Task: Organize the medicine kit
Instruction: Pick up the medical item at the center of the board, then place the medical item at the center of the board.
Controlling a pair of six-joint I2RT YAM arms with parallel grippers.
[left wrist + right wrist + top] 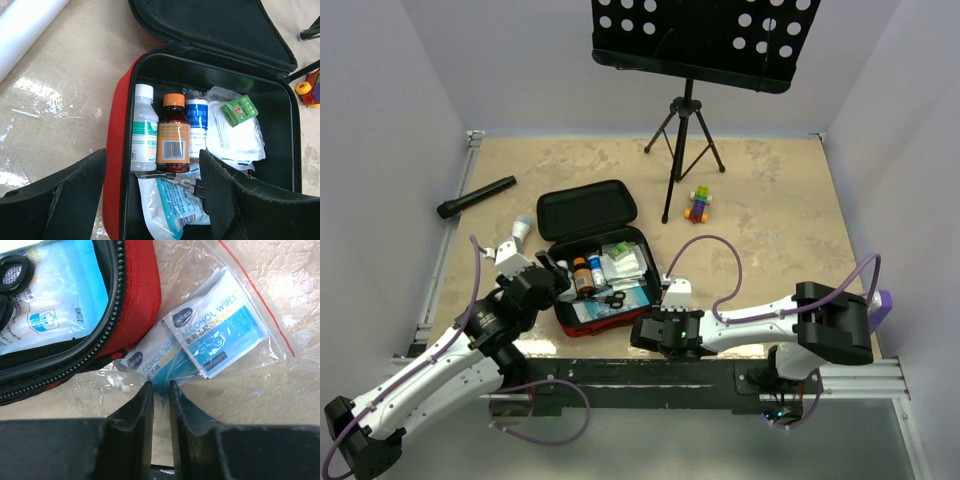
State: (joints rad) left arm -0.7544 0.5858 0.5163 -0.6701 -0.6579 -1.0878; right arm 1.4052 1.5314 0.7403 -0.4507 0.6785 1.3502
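The medicine kit lies open on the table in front of the arms, its black-lined lid folded back. In the left wrist view its red wall encloses a white bottle, a brown bottle, scissors, gauze and a blue packet. My left gripper is open, straddling the kit's near left wall. Outside the kit's red side, a clear zip bag of alcohol wipes lies on the table. My right gripper is shut on the bag's near edge.
A black flashlight lies at the far left, and a white cylinder sits beside the kit. A music stand's tripod and a small block toy stand behind the kit. White walls enclose the table.
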